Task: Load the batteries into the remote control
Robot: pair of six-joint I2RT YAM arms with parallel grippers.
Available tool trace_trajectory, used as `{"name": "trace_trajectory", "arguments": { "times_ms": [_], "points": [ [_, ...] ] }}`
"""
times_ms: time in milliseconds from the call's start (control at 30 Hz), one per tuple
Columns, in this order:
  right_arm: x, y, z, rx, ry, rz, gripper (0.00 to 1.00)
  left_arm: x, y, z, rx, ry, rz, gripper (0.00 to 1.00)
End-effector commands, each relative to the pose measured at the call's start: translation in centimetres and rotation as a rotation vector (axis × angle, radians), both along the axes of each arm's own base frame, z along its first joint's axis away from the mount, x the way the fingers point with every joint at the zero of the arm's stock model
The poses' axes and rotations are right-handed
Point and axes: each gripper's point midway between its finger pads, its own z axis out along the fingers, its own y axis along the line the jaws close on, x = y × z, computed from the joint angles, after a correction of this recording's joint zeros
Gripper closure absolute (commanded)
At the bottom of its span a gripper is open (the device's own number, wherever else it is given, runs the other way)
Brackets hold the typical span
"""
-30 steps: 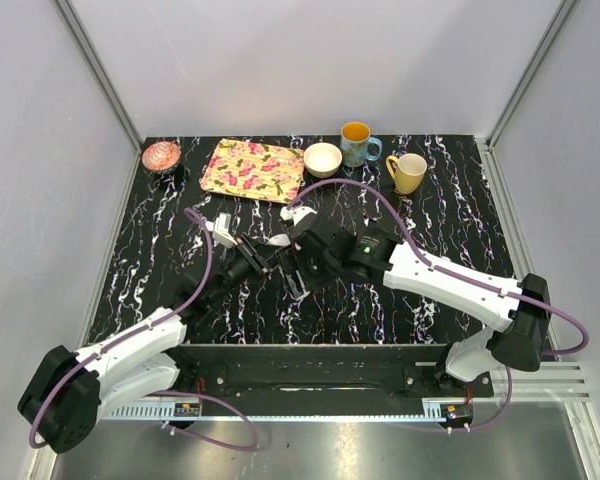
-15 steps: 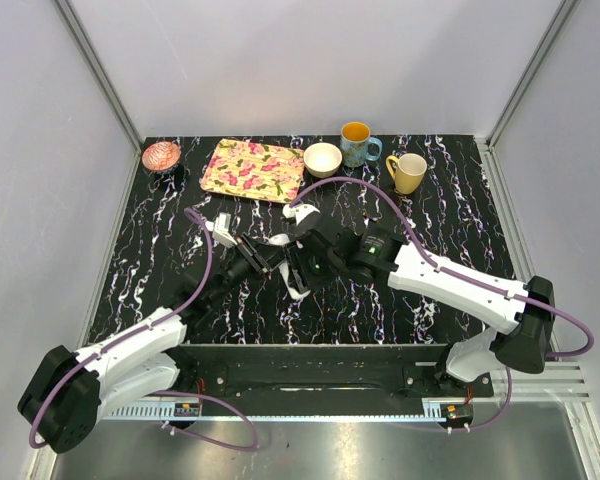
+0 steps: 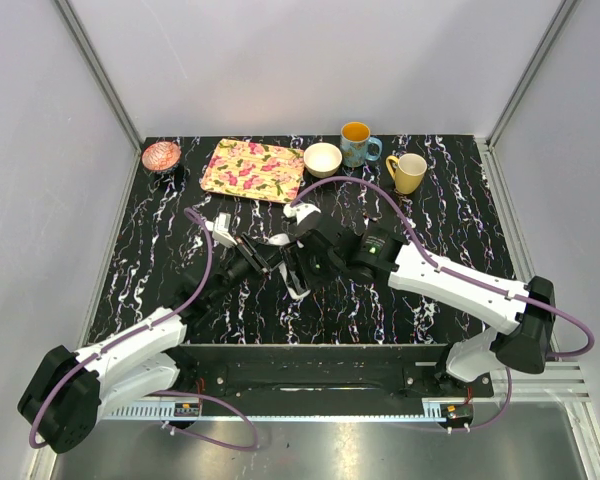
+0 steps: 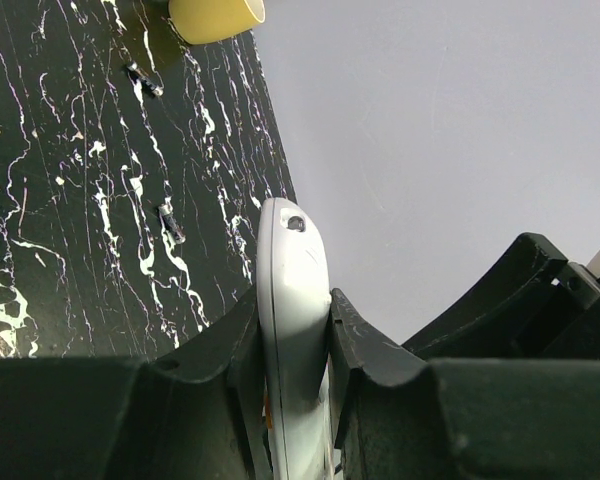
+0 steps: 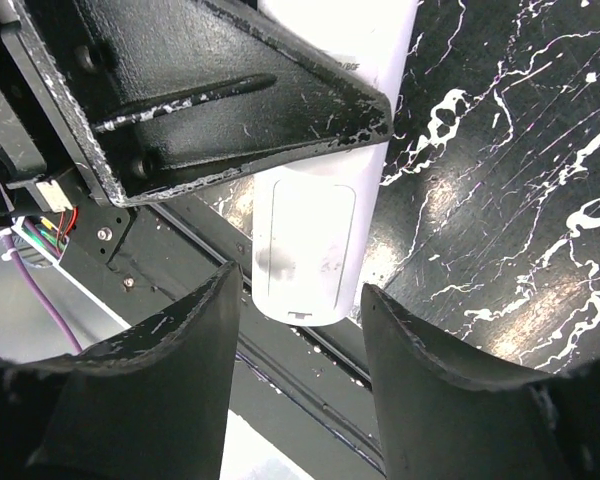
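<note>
My left gripper (image 4: 293,310) is shut on the white remote control (image 4: 292,270), whose rounded end sticks out past the fingers. In the right wrist view the remote's other end (image 5: 305,250), showing its back panel, hangs above the table's front edge. My right gripper (image 5: 302,300) is open around that end, with a gap on each side. From above, both grippers meet mid-table: left gripper (image 3: 263,252), right gripper (image 3: 296,272), remote tip (image 3: 296,291). Two small dark batteries (image 4: 170,222) (image 4: 140,78) lie on the black marbled table.
Along the back stand a pink bowl (image 3: 161,155), a floral tray (image 3: 252,170), a white bowl (image 3: 322,159), a blue mug (image 3: 357,144) and a yellow mug (image 3: 408,172). Grey walls close in the table on three sides.
The right arm's wrist has shifted slightly, and more of the remote's white tip shows below the right gripper. The left arm has not moved.
</note>
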Motion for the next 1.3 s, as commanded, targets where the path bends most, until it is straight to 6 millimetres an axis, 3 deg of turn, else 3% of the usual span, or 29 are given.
{"name": "trace_trajectory", "arguments": {
  "times_ms": [0,433,667,900,1267],
  "points": [
    [0.4,-0.1,2.9,0.076,-0.07,-0.024,0.4,0.2,-0.1,2.6,-0.027,-0.09,-0.004,1.0],
    [-0.7,-0.2,1.2,0.081,-0.015,-0.01,0.45,0.3,0.0,4.0,-0.042,-0.111,0.001,1.0],
    [-0.5,0.0,0.6,0.065,-0.015,-0.007,0.55,0.1,0.0,4.1,-0.046,-0.11,-0.003,1.0],
    [-0.7,0.6,0.5,0.076,0.003,0.009,0.48,0.1,0.0,4.1,-0.045,-0.112,-0.003,1.0],
    [-0.5,0.4,-0.3,0.048,0.007,0.005,0.71,0.0,-0.1,4.1,-0.042,-0.113,-0.009,1.0]
  ]
}}
